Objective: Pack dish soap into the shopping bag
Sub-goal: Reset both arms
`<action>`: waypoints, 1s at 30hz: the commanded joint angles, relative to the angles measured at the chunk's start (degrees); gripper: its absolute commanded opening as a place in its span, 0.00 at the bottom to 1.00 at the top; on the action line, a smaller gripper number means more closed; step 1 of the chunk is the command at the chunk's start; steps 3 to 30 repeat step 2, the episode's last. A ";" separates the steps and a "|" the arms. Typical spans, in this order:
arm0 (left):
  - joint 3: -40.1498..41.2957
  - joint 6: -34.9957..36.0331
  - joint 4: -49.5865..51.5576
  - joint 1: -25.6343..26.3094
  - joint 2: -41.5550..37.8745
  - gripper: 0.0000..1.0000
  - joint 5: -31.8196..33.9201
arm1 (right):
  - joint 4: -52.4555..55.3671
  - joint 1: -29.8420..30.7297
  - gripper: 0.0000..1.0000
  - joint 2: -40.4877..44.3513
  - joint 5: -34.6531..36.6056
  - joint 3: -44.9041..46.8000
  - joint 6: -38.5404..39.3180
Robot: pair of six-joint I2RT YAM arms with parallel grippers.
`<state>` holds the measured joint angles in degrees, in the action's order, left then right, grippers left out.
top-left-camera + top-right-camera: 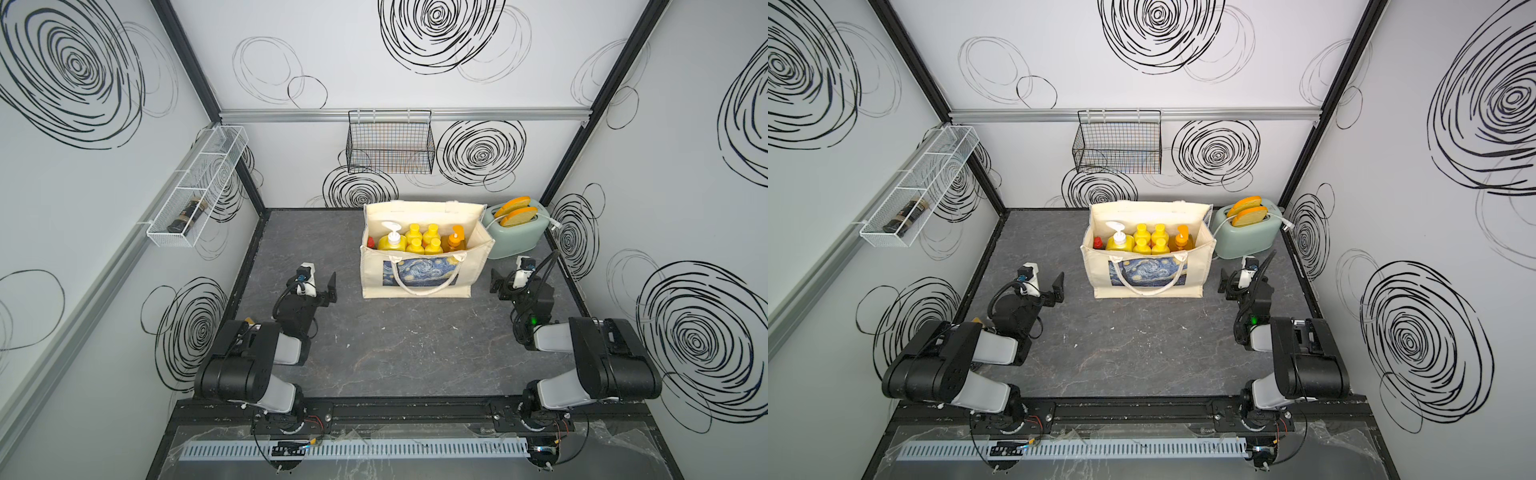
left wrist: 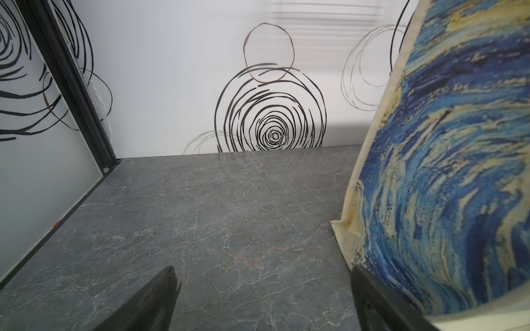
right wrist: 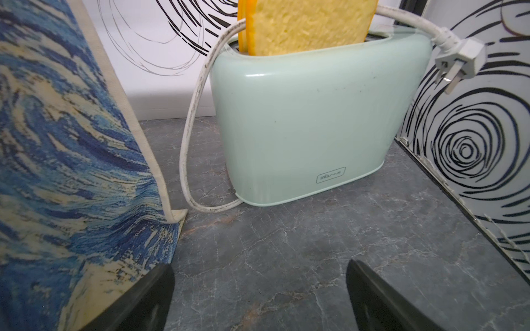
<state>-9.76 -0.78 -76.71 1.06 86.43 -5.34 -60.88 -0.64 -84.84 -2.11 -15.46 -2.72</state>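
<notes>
The cream shopping bag (image 1: 374, 276) (image 1: 1100, 278) with a blue-and-yellow print stands upright at the back middle of the dark table. Inside it stand the dish soap bottles: a red one (image 1: 371, 242), a yellow one with a white pump (image 1: 392, 241), several small yellow ones (image 1: 423, 240) and an orange pump bottle (image 1: 455, 241). My left gripper (image 1: 316, 286) (image 2: 262, 275) hangs low just left of the bag (image 2: 459, 172), open and empty. On the bag's (image 3: 57, 143) right side, my right gripper (image 1: 513, 282) (image 3: 259, 269) is open and empty too.
A mint toaster (image 1: 519, 232) (image 3: 301, 129) with two toast slices and a white cord (image 3: 189, 143) sits right of the bag, ahead of my right gripper. A black wire basket (image 1: 390, 145) hangs on the back wall. A white wire shelf (image 1: 195, 187) on the left wall holds a dark bottle (image 1: 187, 216).
</notes>
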 commanded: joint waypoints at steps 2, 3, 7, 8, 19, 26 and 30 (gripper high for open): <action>-0.62 0.87 -2.66 -0.27 -0.87 0.96 -0.10 | -3.55 1.10 0.98 1.52 1.48 2.19 1.15; -0.62 0.87 -2.66 -0.27 -0.87 0.96 -0.10 | -3.55 1.10 0.98 1.52 1.48 2.19 1.15; -0.62 0.87 -2.66 -0.27 -0.87 0.96 -0.10 | -3.55 1.10 0.98 1.52 1.48 2.19 1.15; -0.62 0.87 -2.66 -0.27 -0.87 0.96 -0.10 | -3.55 1.10 0.98 1.52 1.48 2.19 1.15; -0.62 0.87 -2.66 -0.27 -0.87 0.96 -0.10 | -3.55 1.10 0.98 1.52 1.48 2.19 1.15; -0.62 0.87 -2.66 -0.27 -0.87 0.96 -0.10 | -3.55 1.10 0.98 1.52 1.48 2.19 1.15; -0.62 0.87 -2.66 -0.27 -0.87 0.96 -0.10 | -3.55 1.10 0.98 1.52 1.48 2.19 1.15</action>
